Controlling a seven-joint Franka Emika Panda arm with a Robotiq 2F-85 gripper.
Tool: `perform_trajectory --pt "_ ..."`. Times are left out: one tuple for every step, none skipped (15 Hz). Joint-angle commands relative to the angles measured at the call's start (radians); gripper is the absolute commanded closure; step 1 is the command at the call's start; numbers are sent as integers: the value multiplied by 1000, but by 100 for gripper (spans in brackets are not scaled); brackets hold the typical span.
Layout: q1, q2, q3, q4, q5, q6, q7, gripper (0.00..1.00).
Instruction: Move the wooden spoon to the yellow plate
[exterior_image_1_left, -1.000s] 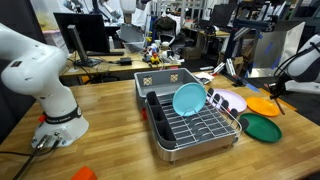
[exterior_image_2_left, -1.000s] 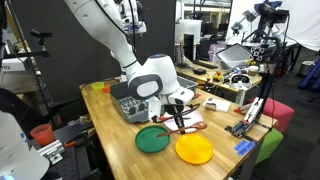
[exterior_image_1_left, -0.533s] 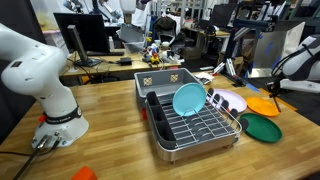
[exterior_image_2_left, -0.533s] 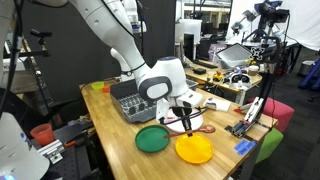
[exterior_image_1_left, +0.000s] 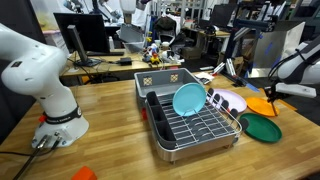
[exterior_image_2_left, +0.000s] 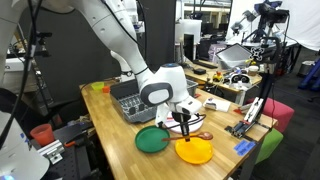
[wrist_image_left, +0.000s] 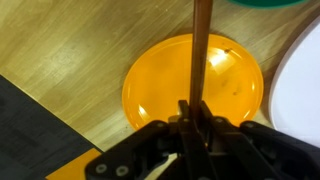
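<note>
My gripper is shut on the wooden spoon, a slim tan stick that runs up the wrist view. It hangs right above the yellow plate, which lies flat on the wooden table. In an exterior view the gripper holds the spoon roughly level over the yellow plate at the table's corner. In an exterior view the yellow plate is partly hidden behind the arm and gripper.
A dark green plate lies beside the yellow one. A pale plate is at the right. A dish rack holds a teal plate. The table edge is close by.
My gripper has carried the spoon a little lower over the yellow plate.
</note>
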Motion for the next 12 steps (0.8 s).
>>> perform_trajectory --pt "2 1 1 3 14 -3 -4 89" --pt "1 1 4 4 17 -3 -4 89" --pt "1 1 5 5 17 -3 -4 89" --pt "1 1 5 5 18 -3 -4 89" --pt "0 1 5 5 18 -3 -4 89" --pt "0 1 5 5 18 -3 -4 89" --pt "0 1 5 5 18 -3 -4 89" --pt "0 1 5 5 18 -3 -4 97" --pt "-5 3 6 9 24 -8 1 97" --pt "-11 3 9 11 29 -9 0 97" --pt "-9 6 2 14 29 -7 6 97" --pt "-11 8 -2 20 33 -11 12 97"
